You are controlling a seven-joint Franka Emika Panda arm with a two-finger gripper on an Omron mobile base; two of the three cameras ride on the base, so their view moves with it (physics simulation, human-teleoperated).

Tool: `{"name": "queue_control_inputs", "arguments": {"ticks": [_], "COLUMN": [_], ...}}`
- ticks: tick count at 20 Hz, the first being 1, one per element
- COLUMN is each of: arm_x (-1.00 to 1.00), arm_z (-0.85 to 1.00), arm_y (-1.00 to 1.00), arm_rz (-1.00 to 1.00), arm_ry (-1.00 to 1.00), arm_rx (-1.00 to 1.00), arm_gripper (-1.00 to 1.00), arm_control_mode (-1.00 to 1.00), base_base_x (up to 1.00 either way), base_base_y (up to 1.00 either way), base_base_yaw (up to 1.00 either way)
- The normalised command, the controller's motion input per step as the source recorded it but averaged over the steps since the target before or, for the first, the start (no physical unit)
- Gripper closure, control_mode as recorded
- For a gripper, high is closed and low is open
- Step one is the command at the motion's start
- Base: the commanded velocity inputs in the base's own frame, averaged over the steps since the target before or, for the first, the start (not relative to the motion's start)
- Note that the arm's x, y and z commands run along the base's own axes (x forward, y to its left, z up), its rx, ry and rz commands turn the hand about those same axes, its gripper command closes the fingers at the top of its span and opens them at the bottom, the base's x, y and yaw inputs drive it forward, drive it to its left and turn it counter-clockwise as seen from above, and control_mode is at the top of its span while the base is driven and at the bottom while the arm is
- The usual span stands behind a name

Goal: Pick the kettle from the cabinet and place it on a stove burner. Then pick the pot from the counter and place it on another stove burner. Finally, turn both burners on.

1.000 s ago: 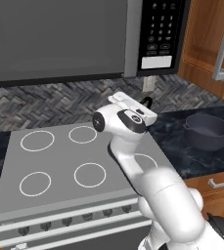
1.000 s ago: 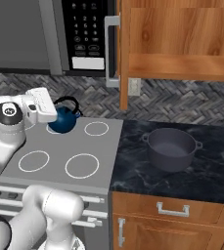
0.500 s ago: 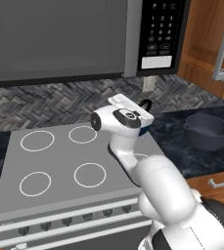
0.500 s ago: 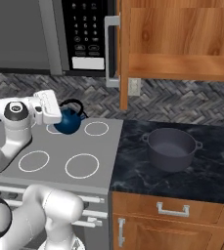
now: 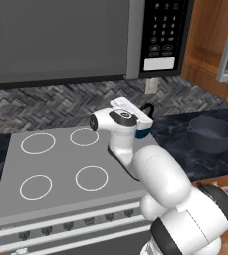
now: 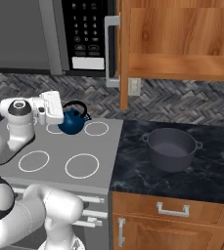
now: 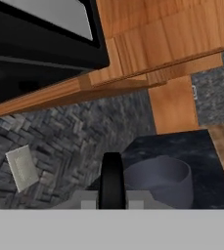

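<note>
A: Gripper (image 6: 59, 113) state?

B: Fingers pressed together on the black arched handle of the kettle (image 6: 73, 121). In the hand view that handle (image 7: 111, 179) runs up from between the fingertips.

A: Kettle location?

B: At the back of the cooktop (image 6: 99, 168), toward its right rear corner, over or just beside the small rear burner ring (image 6: 96, 128). Cannot tell whether its base touches the surface. In the left base view just a sliver of blue (image 5: 143, 133) and the handle arc show past the wrist.

A: Arm?

B: White arm (image 5: 160, 174) rises from the front right of the stove and bends across the cooktop to the back edge; the hand is turned sideways.

A: Pot?

B: Pot (image 6: 171, 148) sits upright on the counter (image 6: 211, 176), right of the cooktop, well apart from the kettle, no lid. The hand view shows it at the lower right.

A: Other burners?

B: Four white rings in the left base view, two front (image 5: 91, 178), two rear, all bare. Knob row (image 5: 65, 226) along the front edge.

A: Cabinet?

B: Cabinet (image 6: 182, 34) above the counter, door swung out with the silver bar handle (image 6: 111, 51), plank shelf visible. Microwave (image 6: 81, 34) is to its left, above the stove.
</note>
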Motion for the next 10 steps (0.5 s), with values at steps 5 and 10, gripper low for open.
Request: {"name": "queue_control_inputs", "arguments": {"ticks": [5,10], "arm_x": [0.13,0.14], "arm_z": [-0.03,0.00], "arm_y": [-0.09,-0.12], "arm_rz": [-0.09,-0.09], "arm_ry": [-0.01,0.00], "arm_rx": [0.00,0.00], "arm_gripper": [1.00,1.00], "arm_control_mode": [-1.00,-1.00], "base_base_x": [0.00,0.00], "base_base_y": [0.00,0.00], "base_base_yaw": [0.00,0.00]}}
